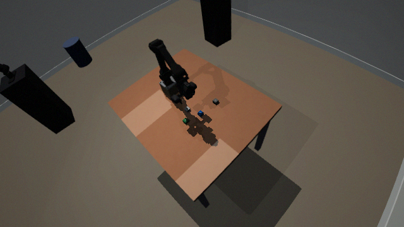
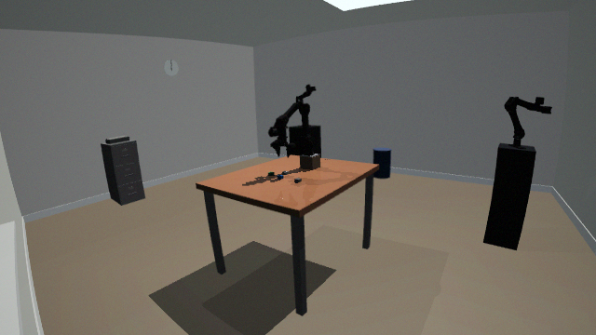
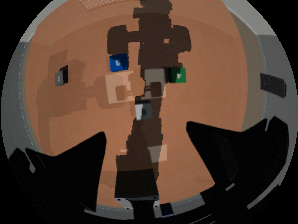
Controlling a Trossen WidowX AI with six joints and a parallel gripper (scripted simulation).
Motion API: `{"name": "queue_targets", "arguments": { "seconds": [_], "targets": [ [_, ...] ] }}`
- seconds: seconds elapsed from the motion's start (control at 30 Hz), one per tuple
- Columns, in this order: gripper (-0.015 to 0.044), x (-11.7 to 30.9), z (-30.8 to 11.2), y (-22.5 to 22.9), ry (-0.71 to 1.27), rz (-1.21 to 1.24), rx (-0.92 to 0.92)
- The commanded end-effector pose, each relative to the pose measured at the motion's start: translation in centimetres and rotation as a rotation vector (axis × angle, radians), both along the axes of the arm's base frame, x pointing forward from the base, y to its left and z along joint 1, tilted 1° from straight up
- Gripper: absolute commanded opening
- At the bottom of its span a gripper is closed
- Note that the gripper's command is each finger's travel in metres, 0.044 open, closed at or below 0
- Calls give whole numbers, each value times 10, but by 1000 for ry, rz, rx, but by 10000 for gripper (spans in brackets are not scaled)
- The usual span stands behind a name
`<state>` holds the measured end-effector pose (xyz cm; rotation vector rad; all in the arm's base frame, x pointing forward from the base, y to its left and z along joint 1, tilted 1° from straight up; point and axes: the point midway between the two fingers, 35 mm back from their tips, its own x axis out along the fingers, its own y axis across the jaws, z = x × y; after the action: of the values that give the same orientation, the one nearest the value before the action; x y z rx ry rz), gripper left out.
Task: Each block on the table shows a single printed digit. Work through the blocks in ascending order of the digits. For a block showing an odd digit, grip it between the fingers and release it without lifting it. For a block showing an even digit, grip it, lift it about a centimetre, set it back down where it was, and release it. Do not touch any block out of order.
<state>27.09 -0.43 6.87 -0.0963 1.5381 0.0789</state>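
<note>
A blue block, a green block, a dark grey block and a light grey block stand apart on the table. The digits are too small and blurred to read. My gripper is open and empty, above the table. In the wrist view the light grey block is just beyond the gap between the fingertips; the blue and green blocks are farther out, and the dark grey block is far left.
The wooden table carries the arm's base at its back. The arm's shadow falls among the blocks, with lighter patches on the wood. Black pedestals and a blue barrel stand off the table.
</note>
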Motion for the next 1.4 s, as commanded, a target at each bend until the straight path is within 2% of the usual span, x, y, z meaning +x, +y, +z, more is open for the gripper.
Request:
{"name": "queue_targets", "arguments": {
  "seconds": [0.0, 0.07, 0.2, 0.27, 1.27, 1.37],
  "targets": [
    [400, -12, -3, -3, -2, 7, 0],
    [400, -12, -6, -3, -2, 7, 0],
    [400, -9, -72, -4, -2, 7, 0],
    [400, -10, -84, -4, -1, 7, 0],
    [400, -10, -121, -4, -1, 7, 0],
    [321, -10, -121, -4, -1, 7, 0]
  ]
}}
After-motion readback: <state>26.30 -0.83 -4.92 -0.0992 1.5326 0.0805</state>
